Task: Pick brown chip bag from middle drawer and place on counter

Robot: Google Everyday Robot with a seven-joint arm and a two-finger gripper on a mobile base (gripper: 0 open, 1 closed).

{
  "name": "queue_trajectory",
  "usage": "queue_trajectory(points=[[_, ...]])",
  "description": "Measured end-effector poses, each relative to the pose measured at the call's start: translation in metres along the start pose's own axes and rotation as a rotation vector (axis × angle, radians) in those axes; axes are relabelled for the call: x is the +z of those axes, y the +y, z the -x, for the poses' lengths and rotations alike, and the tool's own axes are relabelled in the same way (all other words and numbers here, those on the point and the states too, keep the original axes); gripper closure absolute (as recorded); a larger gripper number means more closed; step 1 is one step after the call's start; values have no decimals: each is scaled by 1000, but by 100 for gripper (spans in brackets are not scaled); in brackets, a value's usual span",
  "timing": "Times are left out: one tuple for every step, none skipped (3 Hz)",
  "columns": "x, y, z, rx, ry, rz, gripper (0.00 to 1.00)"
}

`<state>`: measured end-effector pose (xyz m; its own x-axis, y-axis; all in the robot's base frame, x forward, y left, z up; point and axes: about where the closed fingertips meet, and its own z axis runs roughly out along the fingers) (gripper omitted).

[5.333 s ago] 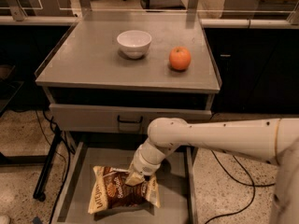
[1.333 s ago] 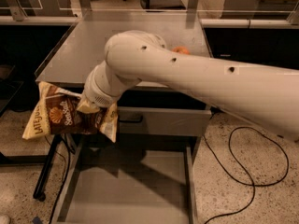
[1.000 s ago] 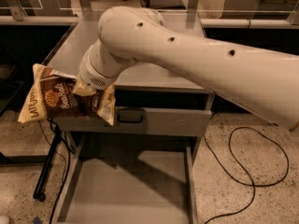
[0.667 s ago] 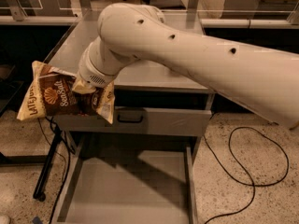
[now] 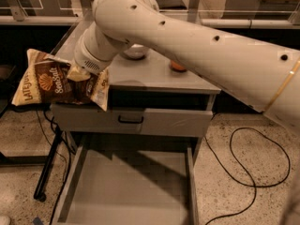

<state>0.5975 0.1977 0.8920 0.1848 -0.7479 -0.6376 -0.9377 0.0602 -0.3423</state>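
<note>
Lifted clear of the middle drawer [image 5: 126, 186] since a few seconds back, the brown chip bag [image 5: 49, 81] is now hanging in the air at the front-left corner of the counter tabletop [image 5: 154, 76], about level with its edge. The gripper [image 5: 78, 73] is sitting at the bag's upper right, its jaws pinching the crinkled film there. Below, the drawer is standing open and bare. The bag is looking light, soft and slippery, so I'd judge a gentle hold near the sealed edge is suiting it best, the chips inside being fragile.
</note>
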Motion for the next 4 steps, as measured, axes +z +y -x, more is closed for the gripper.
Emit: queue_trajectory(points=[[7, -37, 20, -12, -34, 16, 100], [2, -74, 48, -43, -62, 28, 100], [-4, -79, 53, -43, -74, 15, 100], [2, -88, 45, -16, -69, 17, 100]])
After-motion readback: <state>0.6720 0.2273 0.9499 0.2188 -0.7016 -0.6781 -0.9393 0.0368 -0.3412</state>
